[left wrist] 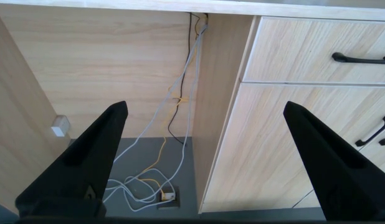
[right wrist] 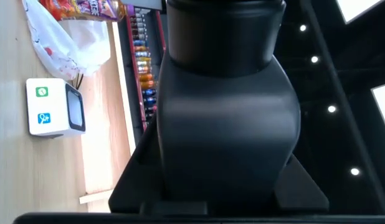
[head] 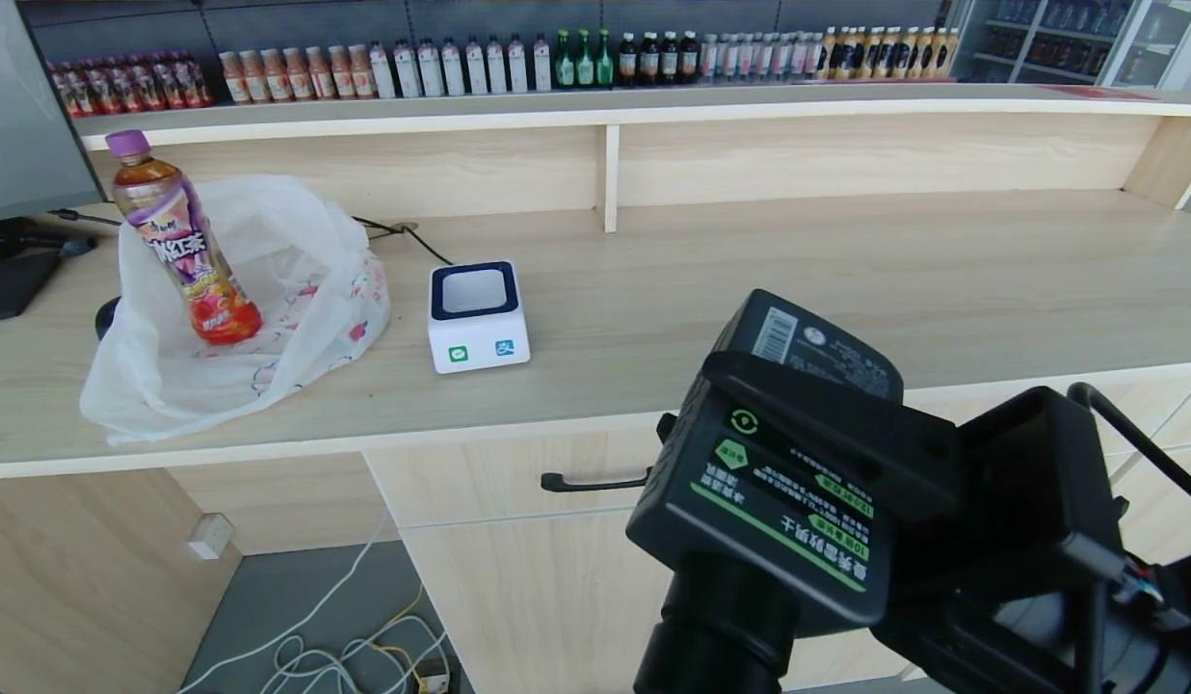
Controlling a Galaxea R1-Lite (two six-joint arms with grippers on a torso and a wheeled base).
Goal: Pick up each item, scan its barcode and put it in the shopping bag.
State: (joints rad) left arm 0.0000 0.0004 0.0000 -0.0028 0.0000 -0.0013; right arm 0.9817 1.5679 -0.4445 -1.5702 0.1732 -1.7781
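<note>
Tea bottle in shopping bag, black bottle held

Past my right gripper I see the wooden counter, the white scanner on it left of the gripper, the shopping bag farther left.

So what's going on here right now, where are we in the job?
The right gripper holds a black bottle in front of the counter, not yet over the white scanner. A tea bottle already sits tilted in the shopping bag at the counter's left. The left gripper hangs open below the counter, holding nothing.
</note>
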